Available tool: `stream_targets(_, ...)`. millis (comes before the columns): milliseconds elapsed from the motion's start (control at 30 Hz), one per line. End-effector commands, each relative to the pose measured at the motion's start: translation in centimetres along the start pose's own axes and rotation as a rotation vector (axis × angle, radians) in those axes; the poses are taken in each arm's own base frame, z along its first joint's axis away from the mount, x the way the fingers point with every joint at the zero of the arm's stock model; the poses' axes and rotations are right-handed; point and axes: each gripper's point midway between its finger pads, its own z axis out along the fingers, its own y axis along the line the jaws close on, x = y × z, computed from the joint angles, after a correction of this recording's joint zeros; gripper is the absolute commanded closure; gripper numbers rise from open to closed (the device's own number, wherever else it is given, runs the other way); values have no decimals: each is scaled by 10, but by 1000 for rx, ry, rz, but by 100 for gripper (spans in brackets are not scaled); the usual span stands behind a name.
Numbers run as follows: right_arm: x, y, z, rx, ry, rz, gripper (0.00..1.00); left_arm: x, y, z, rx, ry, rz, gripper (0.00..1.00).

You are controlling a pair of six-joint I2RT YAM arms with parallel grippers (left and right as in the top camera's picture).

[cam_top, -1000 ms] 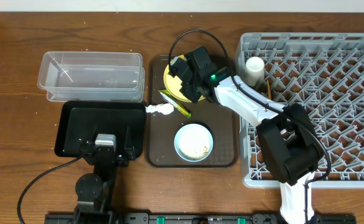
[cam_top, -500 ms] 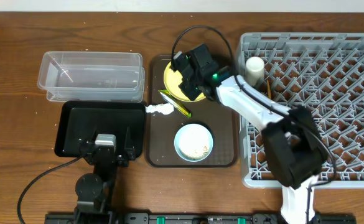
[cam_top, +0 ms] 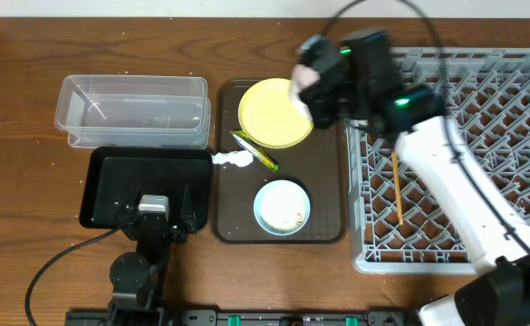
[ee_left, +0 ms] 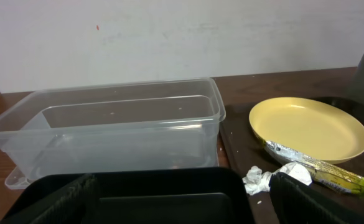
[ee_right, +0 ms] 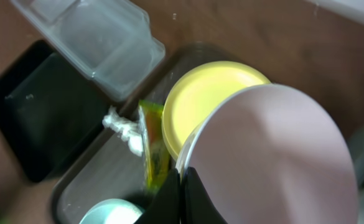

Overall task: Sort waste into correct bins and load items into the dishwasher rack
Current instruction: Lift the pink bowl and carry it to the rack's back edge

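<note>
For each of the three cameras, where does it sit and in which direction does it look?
Overhead: above the table, facing straight down; both arms show.
Left wrist: low over the black tray, facing the clear tub; own open fingers show.
Right wrist: high, facing down past the pink cup its fingers pinch.
All three share the yellow plate.

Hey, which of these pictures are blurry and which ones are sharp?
Overhead view: the right arm is smeared by motion, while the clear tub looks crisp. Right wrist view: the pink cup looms close and soft, and the background is blurred. Left wrist view: sharp, the yellow plate clearly outlined.
</note>
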Motion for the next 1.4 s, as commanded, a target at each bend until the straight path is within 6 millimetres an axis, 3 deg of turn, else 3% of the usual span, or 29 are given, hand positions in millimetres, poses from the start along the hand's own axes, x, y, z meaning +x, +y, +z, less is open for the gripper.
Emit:
stream_targets(0,6,-2,-24,-165,1,130,99,19,3,1,-21,57,10,10)
stream_targets(133,19,-22,-49,-274,-4,269,99,19,3,1,-21,57,10,10)
stream_targets(267,11,-24,-81,-479,-110,319,99,19,3,1,-21,57,10,10)
stream_targets(367,13,-36,-98,-547,-167,382,99,19,3,1,-21,57,10,10)
stream_targets(600,36,-77,-105,-533,-247,466,99,19,3,1,-21,57,10,10)
stream_targets(767,40,-93,-123,-618,-385,424,99,19,3,1,-21,57,10,10)
stream_targets(1000,55,-125,-130,-532,-455,402,99,19,3,1,-21,57,10,10)
stream_targets(1267,54,-140,-135,-482,-495,350,99,19,3,1,-21,57,10,10)
stream_targets(1367,51,-155,-132,-414,-483,397,99,19,3,1,-21,57,10,10)
